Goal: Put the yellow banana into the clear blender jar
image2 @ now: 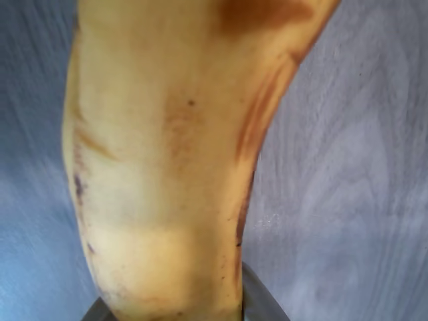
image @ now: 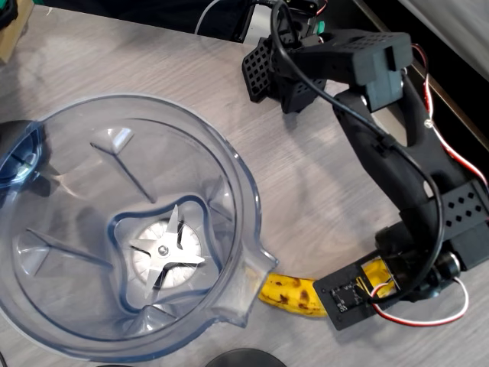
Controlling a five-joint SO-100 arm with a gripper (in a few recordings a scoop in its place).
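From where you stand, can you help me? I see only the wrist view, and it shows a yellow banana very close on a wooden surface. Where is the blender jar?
Observer: In the overhead view the jar stands at the left of the banana, and its spout points toward the banana.
Operator: Does the banana touch the jar?
Observer: The banana's left tip lies right at the spout; I cannot tell if they touch.
Operator: Is something already in the jar?
Observer: Only the metal blade at its bottom.
Operator: Where is the end effector?
Observer: The end effector is at the banana's right end; a circuit board hides its fingers, so I cannot tell if it is closed.
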